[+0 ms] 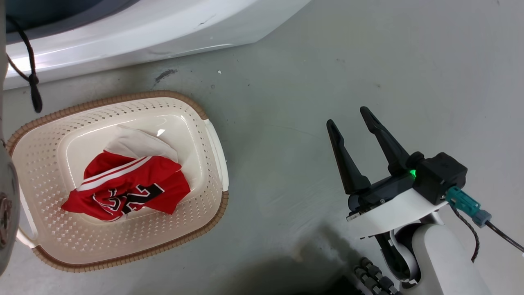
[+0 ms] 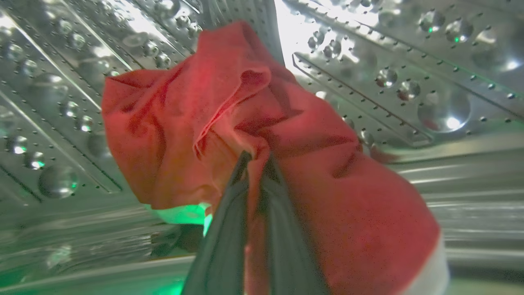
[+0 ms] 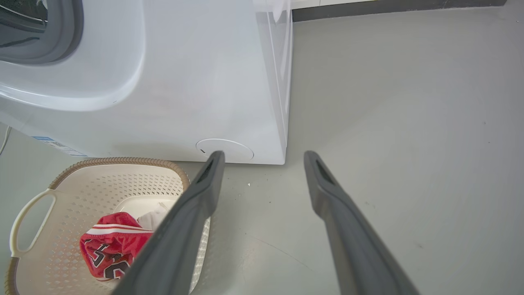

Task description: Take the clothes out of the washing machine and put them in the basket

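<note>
Left gripper [image 2: 256,157] is closed on a fold of a red garment [image 2: 184,123] inside the washing machine drum [image 2: 409,61]; a red jersey [image 1: 127,184] lies in the basket [image 1: 163,95] on the floor [image 1: 286,102]; right gripper [image 1: 346,116] hangs wide, empty; the next move likely calls for drawing the garment out to the basket.

place: laundry area | signs: white front-load washer [image 3: 184,82], steel drum [image 2: 409,73], basket [image 1: 45,135] of red clothes [image 1: 131,184] | floor [image 3: 389,102]: bare grey, dark skirting [image 3: 389,7]
</note>
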{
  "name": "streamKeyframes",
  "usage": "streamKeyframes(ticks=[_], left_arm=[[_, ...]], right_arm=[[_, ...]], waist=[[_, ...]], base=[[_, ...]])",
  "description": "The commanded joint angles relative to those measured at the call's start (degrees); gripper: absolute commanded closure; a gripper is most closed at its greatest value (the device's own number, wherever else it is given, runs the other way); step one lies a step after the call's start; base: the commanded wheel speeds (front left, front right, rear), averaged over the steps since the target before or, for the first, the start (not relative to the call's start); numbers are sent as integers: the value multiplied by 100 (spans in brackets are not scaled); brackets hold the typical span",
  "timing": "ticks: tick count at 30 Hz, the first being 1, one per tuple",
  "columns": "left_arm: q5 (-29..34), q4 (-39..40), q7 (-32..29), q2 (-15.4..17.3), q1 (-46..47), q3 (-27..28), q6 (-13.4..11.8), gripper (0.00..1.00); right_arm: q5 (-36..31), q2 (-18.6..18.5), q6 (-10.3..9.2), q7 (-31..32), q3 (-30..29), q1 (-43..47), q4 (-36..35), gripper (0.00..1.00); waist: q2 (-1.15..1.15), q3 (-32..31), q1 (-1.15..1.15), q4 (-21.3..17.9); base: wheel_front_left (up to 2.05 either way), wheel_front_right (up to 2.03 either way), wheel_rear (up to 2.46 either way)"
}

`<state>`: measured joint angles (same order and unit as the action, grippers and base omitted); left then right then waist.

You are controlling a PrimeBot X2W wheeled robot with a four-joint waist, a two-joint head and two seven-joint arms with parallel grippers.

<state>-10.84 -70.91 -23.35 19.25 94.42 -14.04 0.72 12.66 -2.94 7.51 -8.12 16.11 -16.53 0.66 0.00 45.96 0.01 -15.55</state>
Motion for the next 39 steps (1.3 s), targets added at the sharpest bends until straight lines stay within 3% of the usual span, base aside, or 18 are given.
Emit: streamKeyframes(ticks=[1,12,21,26,39], left_arm=[[-26,45,116,7,-72,16,-52,100],[-133,497,2077,-67,-909,53,-290,100],[-325,496,3660,-247,-1930,132,-341,100],[-419,816,3855,-314,-2662,239,-320,100],[-356,2857,3856,-508,-4722,643,-290,100]], right_arm=[[52,12,-4,-41,-3,-105,38,0],[-23,12,-4,-23,-273,-52,62,0],[-102,10,-4,142,-586,323,-38,0],[-161,10,-4,268,-791,621,-139,0],[-201,9,-4,553,-1107,1206,-382,0]], waist=[[0,-18,-1,6],[0,-561,-1,200],[0,-1440,-1,377],[0,-1955,-1,536],[0,-3006,-1,909]], base=[[0,0,0],[0,0,0],[0,0,0],[0,0,0],[0,0,0]])
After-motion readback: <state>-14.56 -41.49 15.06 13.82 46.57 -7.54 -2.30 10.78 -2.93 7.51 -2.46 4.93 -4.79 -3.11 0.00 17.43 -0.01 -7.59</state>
